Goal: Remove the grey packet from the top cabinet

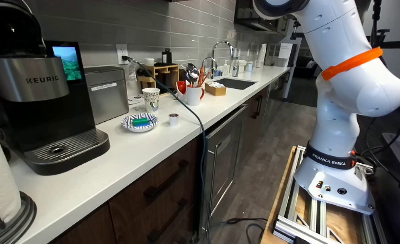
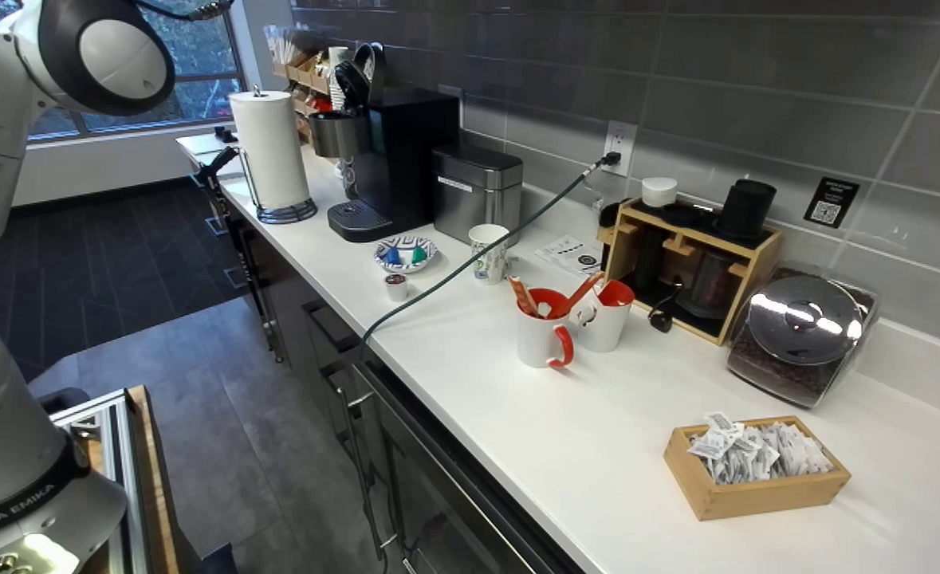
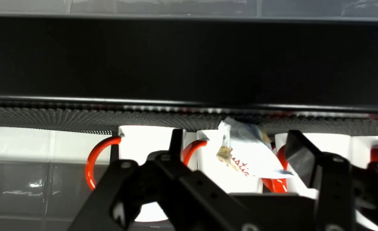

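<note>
In an exterior view, a white counter (image 2: 613, 446) crosses from upper left to lower right. It carries a paper-towel holder (image 2: 286, 212) and coffee machine (image 2: 414, 151) at upper left, a patterned bowl (image 2: 403, 266), pod (image 2: 397, 288) and paper cup (image 2: 489, 269) near centre, two mugs (image 2: 540, 343) right of centre, a wooden box (image 2: 772, 496) lower right.

The spread gripper (image 3: 236, 139) has room beside the packet (image 3: 251, 149); above, a dark bar (image 3: 189, 61) closes the way; mugs (image 3: 145, 141) are behind.
</note>
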`<state>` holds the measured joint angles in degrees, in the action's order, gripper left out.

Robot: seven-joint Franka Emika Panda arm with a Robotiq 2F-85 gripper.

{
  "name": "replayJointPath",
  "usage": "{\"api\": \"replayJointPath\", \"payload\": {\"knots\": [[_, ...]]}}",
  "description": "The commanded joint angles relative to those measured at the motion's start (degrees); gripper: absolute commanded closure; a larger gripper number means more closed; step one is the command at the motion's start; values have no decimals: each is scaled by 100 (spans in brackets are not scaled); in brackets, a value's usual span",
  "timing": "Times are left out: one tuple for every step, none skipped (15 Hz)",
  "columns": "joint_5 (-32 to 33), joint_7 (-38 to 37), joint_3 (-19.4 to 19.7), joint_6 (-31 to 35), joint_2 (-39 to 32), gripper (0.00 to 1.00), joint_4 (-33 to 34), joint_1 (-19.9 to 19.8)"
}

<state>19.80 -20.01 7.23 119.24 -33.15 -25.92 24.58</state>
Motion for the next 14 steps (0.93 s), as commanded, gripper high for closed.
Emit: {"api": "replayJointPath", "payload": {"knots": [[96, -15, 67, 157, -94, 50, 49, 28], [98, -21, 78, 175, -100, 58, 49, 27], [97, -23, 86, 188, -103, 65, 49, 26], [97, -27, 94, 184, -101, 74, 49, 24], [97, -27, 100, 173, -93, 81, 48, 23], [86, -22, 97, 162, -70, 87, 24, 25], [59, 6, 76, 124, -42, 96, 6, 27], [26, 40, 48, 102, -27, 99, 7, 25], [1, 67, 26, 83, -13, 100, 9, 24], [-66, 124, -29, 57, 13, 100, 11, 14], [-161, 188, -110, 36, 38, 100, 15, -5], [-285, 264, -215, 28, 72, 99, 20, -28], [-373, 326, -295, 14, 107, 99, 26, -41], [-496, 407, -402, 5, 175, 100, 34, -72]]}}
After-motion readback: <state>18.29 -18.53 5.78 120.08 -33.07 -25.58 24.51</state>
